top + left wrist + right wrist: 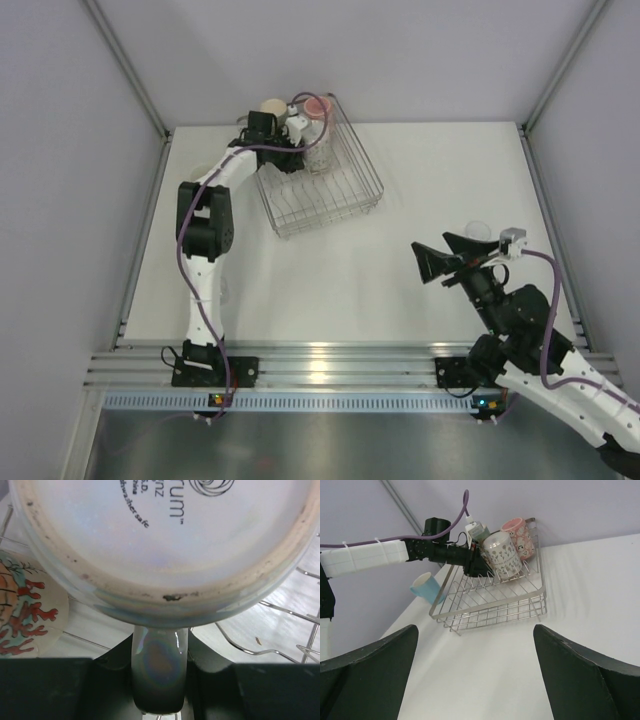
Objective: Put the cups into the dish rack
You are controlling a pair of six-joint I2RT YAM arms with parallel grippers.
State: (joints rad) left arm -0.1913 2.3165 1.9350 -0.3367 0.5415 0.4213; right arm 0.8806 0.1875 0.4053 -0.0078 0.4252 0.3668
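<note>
White worktop fills frame centre. Silver slotted rail crosses lower part; brushed metal sheet below it. Pale walls left, right, top; metal post upper left.

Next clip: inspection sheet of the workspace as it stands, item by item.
Surface: white table, no spills seen.
Job's things: rack at far side, just left of centre; pink cup in its far corner; mug held over it; blue cup outside; tan cup by its far edge.
Clutter: clear cup by right gripper.
Grippers: left gripper shut on mug handle; right gripper open, empty.
Cables: purple cable along each arm.
Surroundings: grey walls, metal rail at near edge.
</note>
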